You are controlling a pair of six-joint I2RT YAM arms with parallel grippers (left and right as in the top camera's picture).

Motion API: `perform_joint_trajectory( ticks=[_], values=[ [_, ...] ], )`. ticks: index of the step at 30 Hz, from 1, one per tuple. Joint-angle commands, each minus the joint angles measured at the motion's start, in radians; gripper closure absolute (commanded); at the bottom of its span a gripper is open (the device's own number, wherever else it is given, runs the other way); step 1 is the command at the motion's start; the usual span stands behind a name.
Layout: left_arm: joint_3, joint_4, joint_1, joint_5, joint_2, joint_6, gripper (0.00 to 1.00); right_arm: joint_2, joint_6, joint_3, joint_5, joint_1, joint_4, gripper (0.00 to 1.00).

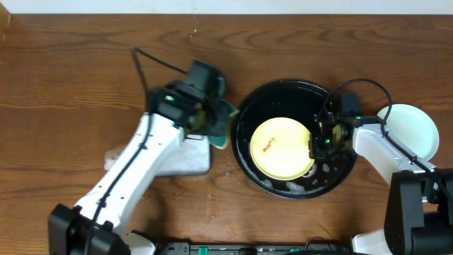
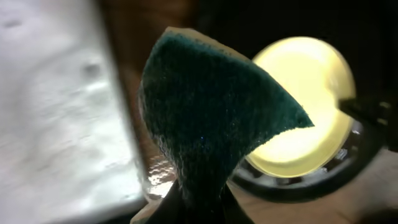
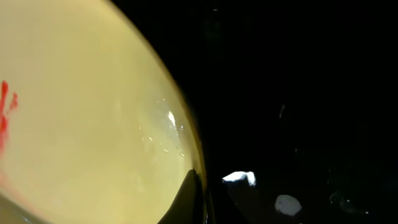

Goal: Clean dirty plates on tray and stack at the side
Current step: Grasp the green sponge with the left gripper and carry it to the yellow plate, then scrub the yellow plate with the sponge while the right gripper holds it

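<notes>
The yellow plate, with a red-orange smear left of its middle, lies in the black tray. My right gripper is shut on the plate's right rim; in the right wrist view a dark finger lies over the rim of the plate, with the tray behind. My left gripper is shut on a dark green sponge just left of the tray. The left wrist view shows the sponge in front of the plate and the tray rim. A pale mint-green plate lies on the table right of the tray.
The white sponge dish sits on the table under my left arm, also in the left wrist view. White foam specks lie on the tray's near side. My right arm partly covers the mint plate's near-left edge.
</notes>
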Motion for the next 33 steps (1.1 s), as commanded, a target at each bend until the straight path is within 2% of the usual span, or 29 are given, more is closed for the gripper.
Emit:
perform_joint_trajectory(
  ticks=[1, 9, 12, 16, 21, 24, 30, 33],
  values=[
    [0.015, 0.062, -0.079, 0.016, 0.045, -0.071, 0.92, 0.040, 0.007, -0.006, 0.018, -0.016, 0.013, 0.99],
    [0.015, 0.232, -0.223, 0.035, 0.212, -0.256, 0.92, 0.072, 0.059, -0.006, 0.070, -0.015, 0.011, 0.99],
    [0.015, 0.286, -0.266, 0.095, 0.288, -0.266, 0.92, 0.072, 0.059, -0.006, 0.070, -0.015, 0.010, 0.99],
    [0.015, 0.332, -0.296, 0.094, 0.385, -0.309, 0.92, 0.072, 0.059, -0.006, 0.069, -0.015, 0.003, 0.99],
    [0.015, 0.370, -0.286, 0.062, 0.492, -0.309, 0.92, 0.072, 0.059, -0.006, 0.070, -0.015, -0.016, 0.99],
    [0.015, 0.326, -0.274, -0.079, 0.526, -0.266, 0.92, 0.072, 0.059, -0.006, 0.070, -0.015, -0.023, 0.99],
    [0.034, 0.117, -0.257, -0.517, 0.528, -0.264, 0.93, 0.072, 0.055, -0.006, 0.070, -0.015, -0.027, 0.99],
    [0.056, 0.058, -0.258, -0.600, 0.528, -0.264, 0.92, 0.072, 0.055, -0.006, 0.070, -0.015, -0.027, 0.99]
  ],
)
